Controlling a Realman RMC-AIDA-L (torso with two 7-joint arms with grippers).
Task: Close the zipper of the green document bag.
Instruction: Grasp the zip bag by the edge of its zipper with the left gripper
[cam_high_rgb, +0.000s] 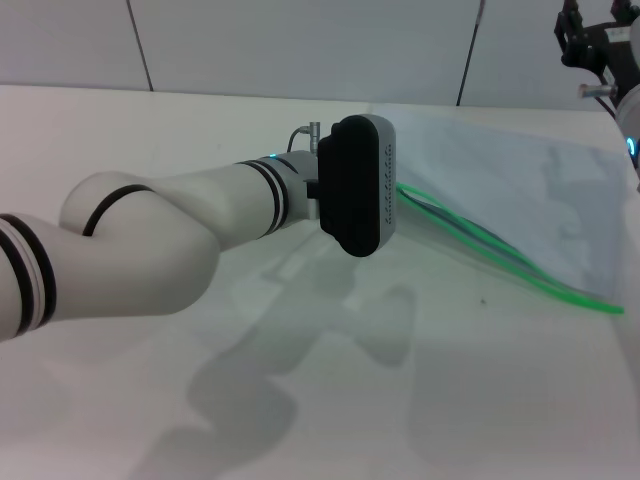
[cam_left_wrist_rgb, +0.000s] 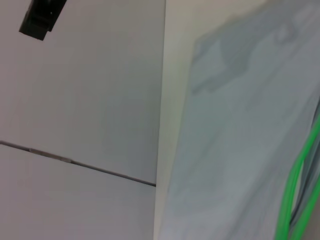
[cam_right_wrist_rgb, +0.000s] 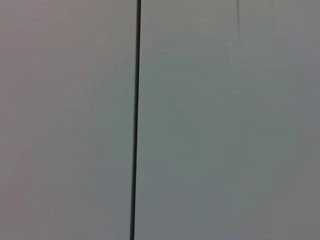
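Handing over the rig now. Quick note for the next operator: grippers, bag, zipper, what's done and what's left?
Left gripper: at the left end of the bright green plastic zipper strip, fingers hidden behind the wrist housing.
Right gripper: raised at the far right, off the work.
Large translucent pale blue-grey document bag: flat on the white table, zip edge toward the robot.
Done: nothing confirmed; the green tracks appear parted.
Left: find the slider, not visible, and run it along the zip.

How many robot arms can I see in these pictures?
2. The left arm stretches across the table's middle toward the pale blue-grey document bag. The right arm's claw is raised at the far right, above the bag's far corner.
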